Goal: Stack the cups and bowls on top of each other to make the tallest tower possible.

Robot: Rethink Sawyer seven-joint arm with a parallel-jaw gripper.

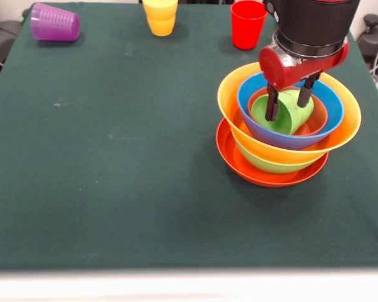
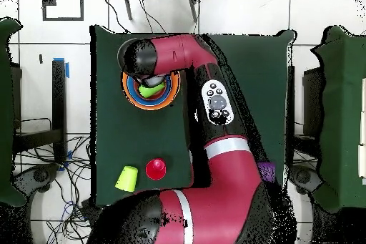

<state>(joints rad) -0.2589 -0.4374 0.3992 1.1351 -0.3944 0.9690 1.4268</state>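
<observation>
Dark green cloth tabletop (image 1: 113, 176), no legible writing; gripper (image 1: 290, 102) fingers (image 1: 273, 104) straddle tilted light green plastic cup (image 1: 288, 111) inside nested glossy bowls (image 1: 239, 94), grip uncertain.

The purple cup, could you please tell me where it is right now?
In the front view the purple cup lies on its side at the table's top-left corner, left of the yellow cup and far from the bowls.

A robotics lab is showing here: loose cables (image 2: 53, 177) are trailing over a pale tiled floor (image 2: 243, 12) around the green-clothed table (image 1: 113, 163), and more green tables (image 2: 342, 112) are standing beside it, with tape marks (image 2: 63, 5) lying beyond it
</observation>
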